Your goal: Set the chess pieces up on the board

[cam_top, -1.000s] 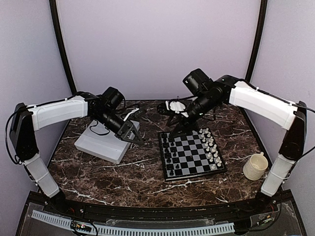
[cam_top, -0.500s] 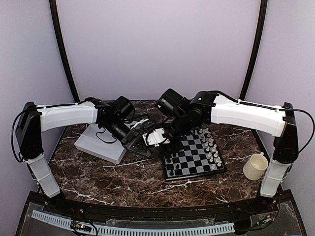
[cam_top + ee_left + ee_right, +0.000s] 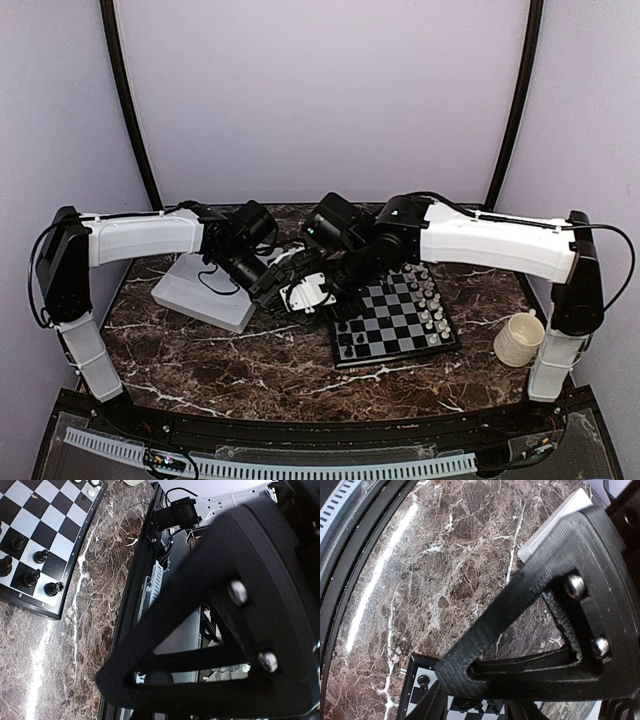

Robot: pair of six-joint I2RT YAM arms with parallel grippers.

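The board (image 3: 392, 318) lies right of centre, with black chess pieces (image 3: 344, 312) standing along its left side. Both arms meet just off the board's left edge. My left gripper (image 3: 283, 292) is open, and a small dark round piece (image 3: 157, 678) shows between its fingers (image 3: 165, 605). My right gripper (image 3: 318, 296) hovers against it with its jaws apart. One right finger (image 3: 520, 610) fills the right wrist view, and a dark round piece base (image 3: 465, 703) sits just under its tip. The board's corner (image 3: 412, 690) with a black pawn (image 3: 423, 681) lies below.
A white tray (image 3: 205, 295) sits behind the left gripper at the left. White chessmen (image 3: 432, 300) line the board's right side. A cream cup (image 3: 519, 337) stands right of the board. Table front rail (image 3: 135, 595) shows in the left wrist view.
The right arm swung left from behind the board to meet the left gripper, and its jaws narrowed. The left gripper moved right from the tray, staying open.
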